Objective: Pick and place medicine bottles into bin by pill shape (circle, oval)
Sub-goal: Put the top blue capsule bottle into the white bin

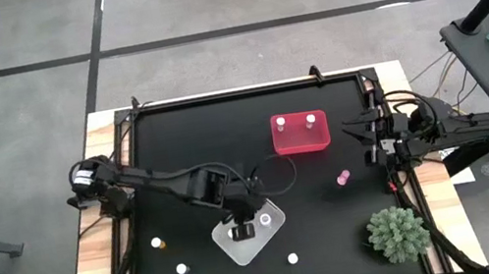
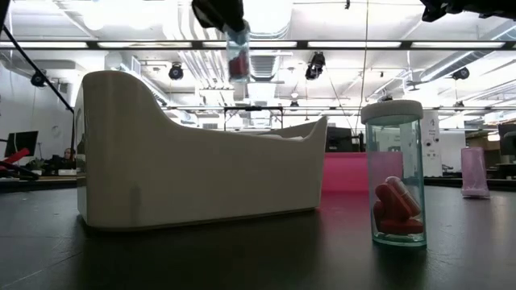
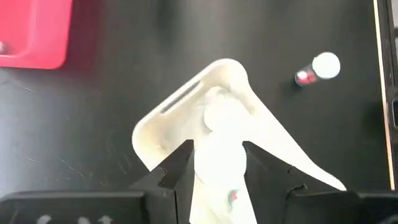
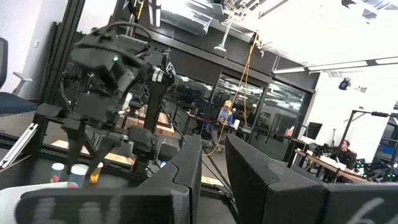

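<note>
My left gripper [image 1: 239, 225] hangs over the white bin [image 1: 252, 240] near the table's front middle, shut on a small clear bottle [image 2: 238, 52] with red inside. The red bin [image 1: 300, 134] at the far middle holds two white-capped bottles. Loose bottles stand on the table: two at the front left [image 1: 157, 242] [image 1: 181, 268], one at the front [image 1: 293, 258], and a pink one [image 1: 343, 178]. In the low view a clear bottle with red oval pills [image 2: 395, 189] stands close by. My right gripper [image 4: 213, 155] waits at the right edge, open by a narrow gap and holding nothing. My left gripper pinches the bottle's two sides [image 3: 217, 168] between its fingers [image 3: 177, 177]. It comes from above, slanting down. The bottle hangs about upright below the fingers [image 2: 238, 64], lifted clear above the white bin's rim. Its white cap shows between the fingertips.
A spiky green plant [image 1: 398, 233] stands at the front right corner. Another white cap [image 1: 264, 220] shows inside the white bin beside my left gripper. The table's raised frame [image 1: 218, 97] runs along the far edge. Bare black table lies between the two bins.
</note>
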